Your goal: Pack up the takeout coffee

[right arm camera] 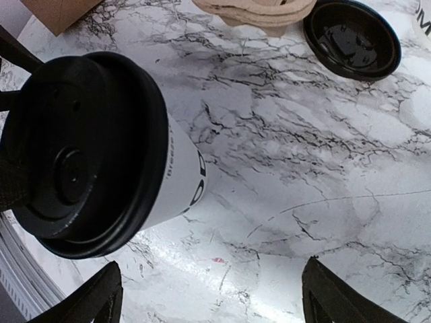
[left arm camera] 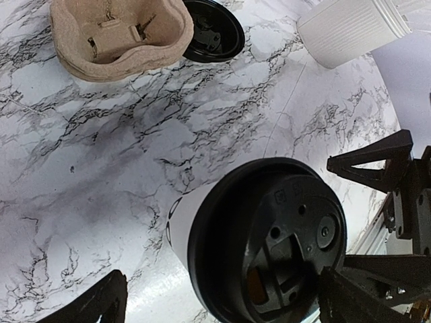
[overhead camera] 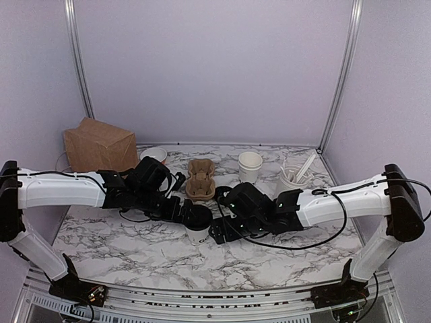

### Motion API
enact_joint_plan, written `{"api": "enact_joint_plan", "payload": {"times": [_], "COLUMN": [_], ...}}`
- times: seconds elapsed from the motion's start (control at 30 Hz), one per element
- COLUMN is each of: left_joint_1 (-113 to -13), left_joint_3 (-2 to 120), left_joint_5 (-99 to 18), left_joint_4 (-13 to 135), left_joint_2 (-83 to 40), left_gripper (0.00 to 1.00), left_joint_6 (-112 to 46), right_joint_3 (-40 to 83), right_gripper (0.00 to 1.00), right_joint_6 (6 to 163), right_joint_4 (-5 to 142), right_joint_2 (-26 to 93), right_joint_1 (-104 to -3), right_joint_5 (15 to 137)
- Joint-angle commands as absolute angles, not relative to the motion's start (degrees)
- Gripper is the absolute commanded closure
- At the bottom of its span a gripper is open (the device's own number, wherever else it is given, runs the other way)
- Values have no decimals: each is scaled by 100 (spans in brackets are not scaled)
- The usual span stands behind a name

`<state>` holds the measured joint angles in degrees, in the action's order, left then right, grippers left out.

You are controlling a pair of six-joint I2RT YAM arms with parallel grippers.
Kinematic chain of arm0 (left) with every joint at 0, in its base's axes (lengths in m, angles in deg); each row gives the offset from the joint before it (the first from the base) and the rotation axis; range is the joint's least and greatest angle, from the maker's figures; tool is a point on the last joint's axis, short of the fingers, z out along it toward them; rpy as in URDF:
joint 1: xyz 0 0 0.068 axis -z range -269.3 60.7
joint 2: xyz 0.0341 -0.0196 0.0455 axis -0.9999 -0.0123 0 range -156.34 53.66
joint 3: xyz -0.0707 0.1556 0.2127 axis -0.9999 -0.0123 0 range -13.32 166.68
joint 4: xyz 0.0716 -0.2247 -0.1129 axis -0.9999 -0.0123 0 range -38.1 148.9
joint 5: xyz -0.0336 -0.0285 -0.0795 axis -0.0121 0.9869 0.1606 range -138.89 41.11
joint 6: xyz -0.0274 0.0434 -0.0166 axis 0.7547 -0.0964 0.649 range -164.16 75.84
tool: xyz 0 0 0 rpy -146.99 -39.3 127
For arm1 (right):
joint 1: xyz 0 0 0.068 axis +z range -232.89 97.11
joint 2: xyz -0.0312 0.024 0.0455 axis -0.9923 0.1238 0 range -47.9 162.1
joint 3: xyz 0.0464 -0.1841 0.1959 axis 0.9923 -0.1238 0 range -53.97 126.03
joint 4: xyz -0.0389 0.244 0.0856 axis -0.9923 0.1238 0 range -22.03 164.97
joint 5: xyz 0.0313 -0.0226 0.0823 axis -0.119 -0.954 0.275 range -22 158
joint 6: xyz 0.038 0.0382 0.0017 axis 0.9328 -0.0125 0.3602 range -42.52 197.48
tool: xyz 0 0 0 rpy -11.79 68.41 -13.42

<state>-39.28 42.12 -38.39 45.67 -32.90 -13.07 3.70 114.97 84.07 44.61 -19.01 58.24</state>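
Tipping risk for takeout coffee cup.
Left gripper is straddling it wide open; right gripper, also wide, is crowding beside and may knock it.

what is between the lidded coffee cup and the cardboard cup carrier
Nothing visible: only bare marble table lies between the coffee cup and the cup carrier. A loose black lid lies beside the carrier, off that line.

My left arm stretches in from the left edge, my right arm from the right — left gripper and right gripper nearly meet at centre frame, both with jaws spread wide.
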Motion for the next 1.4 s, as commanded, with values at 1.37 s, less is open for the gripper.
{"api": "enact_joint_plan", "payload": {"times": [1.37], "left_joint_1": [-4113], "left_joint_3": [4293], "left_joint_5": [-4562], "left_joint_4": [4464], "left_joint_2": [-3315], "left_gripper": [16], "left_joint_6": [-1297], "right_joint_3": [-790], "right_gripper": [26], "right_joint_6": [13347], "right_joint_4": [5743], "right_joint_2": [4325], "right_joint_1": [-2638], "right_joint_5": [7799]}}
